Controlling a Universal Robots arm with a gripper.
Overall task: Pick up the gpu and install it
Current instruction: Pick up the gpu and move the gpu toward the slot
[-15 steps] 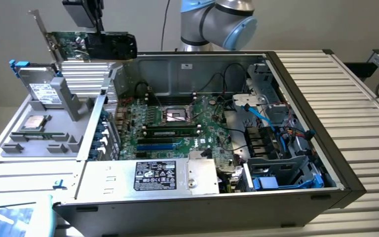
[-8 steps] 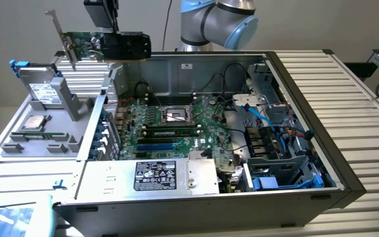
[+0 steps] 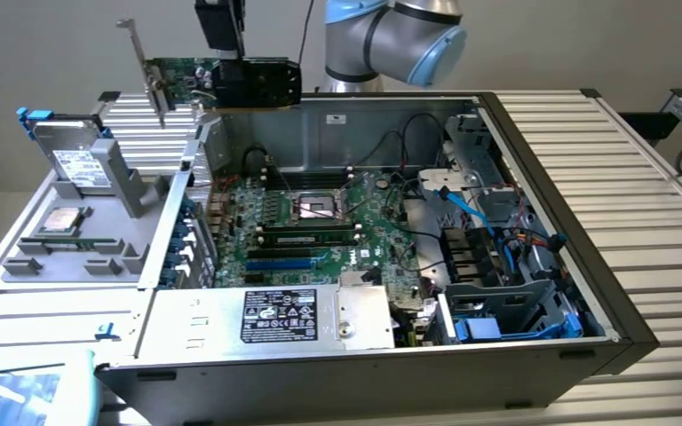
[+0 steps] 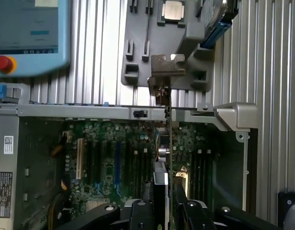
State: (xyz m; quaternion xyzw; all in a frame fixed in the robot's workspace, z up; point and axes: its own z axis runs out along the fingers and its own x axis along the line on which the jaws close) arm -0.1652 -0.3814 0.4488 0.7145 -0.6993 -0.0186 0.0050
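Nearest, a teach pendant (image 3: 21, 395) lies on the slatted surface (image 3: 625, 160) at the exterior view's left. Just beyond it the open computer case (image 3: 353, 377) lies on its side. It holds a labelled power supply (image 3: 305, 317) along the near wall, a drive cage (image 3: 507, 311) with blue cables at the near right, and the green motherboard (image 3: 305, 222) across the middle. The expansion slots (image 3: 280, 262) sit toward the board's near side and run left to right. No card is seated in them.

Left of the case a grey tray (image 3: 33, 257) carries a loose CPU (image 3: 63, 222) and a hard drive (image 3: 81, 164) standing on edge.

Farthest, the arm (image 3: 394, 35) holds the gpu (image 3: 217, 82) in the air above the case's far left corner. The jaws are closed narrowly on the card, one on each face. Its long axis runs left to right, parallel with the slots, and its silver bracket (image 3: 142, 67) is at the left end, toward the case's rear wall. The slots lie below the card and nearer than it.
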